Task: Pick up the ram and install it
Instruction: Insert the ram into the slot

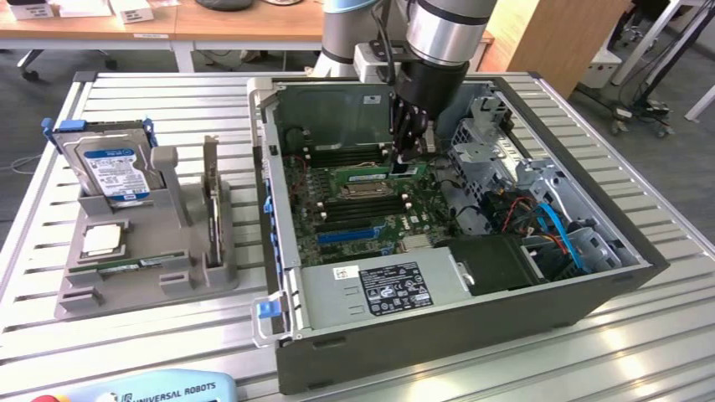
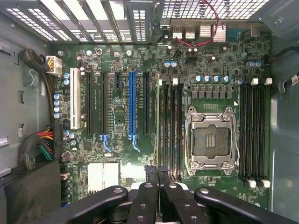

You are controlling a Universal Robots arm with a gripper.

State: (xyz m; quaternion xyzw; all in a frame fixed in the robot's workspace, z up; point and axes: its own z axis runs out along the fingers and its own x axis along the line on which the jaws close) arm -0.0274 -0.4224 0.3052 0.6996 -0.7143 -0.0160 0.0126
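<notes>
The ram [image 1: 404,170] is a thin green stick hanging low over the motherboard [image 1: 357,213] inside the open computer case. My gripper [image 1: 404,161] reaches straight down into the case and is shut on it. In the wrist view the ram [image 2: 158,126] shows edge-on as a thin line running out from my gripper [image 2: 158,171], just beside the bank of black memory slots [image 2: 172,133] next to the processor socket [image 2: 211,140]. Whether it touches a slot I cannot tell. A second green stick [image 1: 123,266] lies in the grey holder [image 1: 151,285] at the exterior view's left.
The holder also carries a blue-labelled hard drive [image 1: 112,167] and a square silver chip [image 1: 103,240]. Case walls [image 1: 447,335], a power supply [image 1: 380,289], drive cages and blue cables [image 1: 558,230] crowd the board. More memory slots [image 2: 252,133] lie beyond the socket.
</notes>
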